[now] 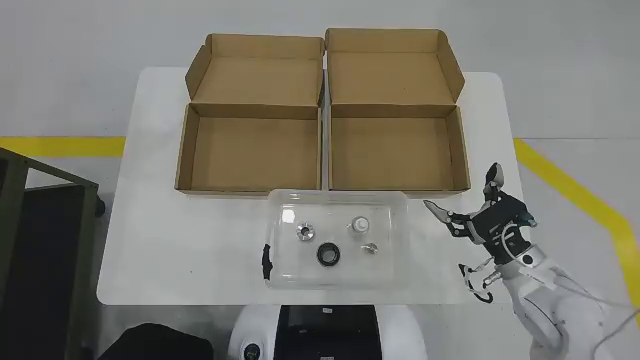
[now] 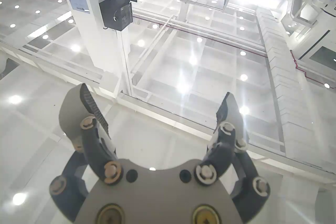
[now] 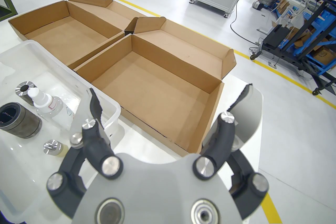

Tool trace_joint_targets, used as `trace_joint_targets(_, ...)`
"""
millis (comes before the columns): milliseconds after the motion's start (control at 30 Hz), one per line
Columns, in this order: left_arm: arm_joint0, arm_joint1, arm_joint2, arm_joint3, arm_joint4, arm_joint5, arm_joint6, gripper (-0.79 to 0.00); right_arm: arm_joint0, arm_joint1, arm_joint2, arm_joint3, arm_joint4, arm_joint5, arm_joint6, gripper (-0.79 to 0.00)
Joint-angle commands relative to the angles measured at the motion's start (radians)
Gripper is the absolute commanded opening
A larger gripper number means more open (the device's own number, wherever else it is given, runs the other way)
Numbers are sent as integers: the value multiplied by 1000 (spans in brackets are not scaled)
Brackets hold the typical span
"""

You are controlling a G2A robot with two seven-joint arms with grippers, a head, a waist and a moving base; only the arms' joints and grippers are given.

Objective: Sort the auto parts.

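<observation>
Across the white table (image 1: 150, 210) two open cardboard boxes sit side by side at the far half, the left box (image 1: 250, 155) and right box (image 1: 395, 155), both bare inside. Just nearer me, touching their front walls, is the clear bin (image 1: 335, 198) holding the auto parts. My right gripper (image 3: 170, 88) hovers released, jaws wide, just off the bin's right end, so the parts lie to its left and the right box straight ahead. My left gripper (image 2: 155, 90) is also spread, facing the ceiling, so I judge the right arm better placed. Inside the bin the black bearing (image 3: 18, 118), steel cylinder (image 3: 25, 89) and white bottle (image 3: 46, 104) seem to stand on end; the small fitting (image 3: 53, 147) lies nearest my fingers, with room around it.
</observation>
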Motion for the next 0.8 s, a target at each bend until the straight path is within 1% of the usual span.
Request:
trace_joint_targets(0, 0, 0, 0, 0, 0, 0, 0, 0, 0, 0, 0, 0, 0, 0, 0, -1)
trace_joint_targets(133, 0, 0, 0, 0, 0, 0, 0, 0, 10, 2, -27, -3, 3, -21, 14, 0)
trace_joint_targets(433, 0, 0, 0, 0, 0, 0, 0, 0, 77, 15, -145, 12, 11, -179, 95, 0)
trace_joint_targets(567, 0, 0, 0, 0, 0, 0, 0, 0, 101, 22, -209, -2, -16, -249, 139, 0)
trace_joint_targets(767, 0, 0, 0, 0, 0, 0, 0, 0, 129, 29, -295, -11, -70, -287, 220, 0)
